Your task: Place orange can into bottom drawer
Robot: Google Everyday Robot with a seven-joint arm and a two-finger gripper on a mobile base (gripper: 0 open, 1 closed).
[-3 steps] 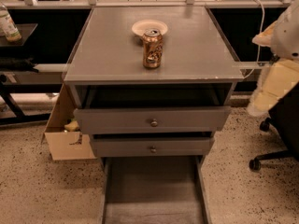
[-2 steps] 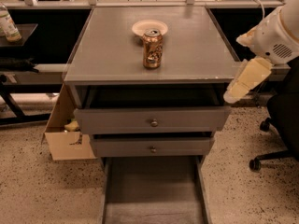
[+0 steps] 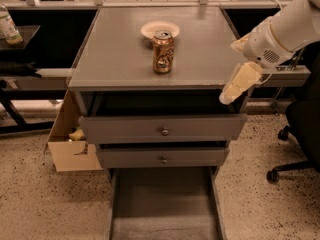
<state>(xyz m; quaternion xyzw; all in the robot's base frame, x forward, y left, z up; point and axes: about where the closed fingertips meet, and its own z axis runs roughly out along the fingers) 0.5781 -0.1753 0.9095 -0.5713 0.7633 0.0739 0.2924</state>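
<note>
At the middle of the view stands the grey bench (image 3: pixel 115 54), a cabinet with a flat top and three drawers in its front. Below the bench's front edge the bottom drawer (image 3: pixel 162 204) is pulled far out over the speckled floor, a long shallow grey tray with low side walls and a plain floor. Above it sit the two upper drawers (image 3: pixel 125 128), each slightly out from the bench's face and each with a round metal knob (image 3: pixel 164 131) at its middle. The robot's white arm (image 3: pixel 287 26) comes in from the upper right of the bench and slants down toward its right front corner. A dark office chair (image 3: pixel 302 124) stands to the right of the bench, and an open cardboard box (image 3: pixel 70 154) leans against the bench's left side on the floor. The cream gripper (image 3: pixel 239 84) hangs at the bench's right front corner, tilted down and to the left, just over the edge and well apart from the can; it is fully open. A cream bowl (image 3: pixel 150 29) lies near the back of the bench top, about midway across. The orange can (image 3: pixel 163 54) stands upright on the bench top just in front of the bowl, not in the bottom drawer. A bottle (image 3: pixel 8 26) stands on a dark shelf far to the left of the bench.
</note>
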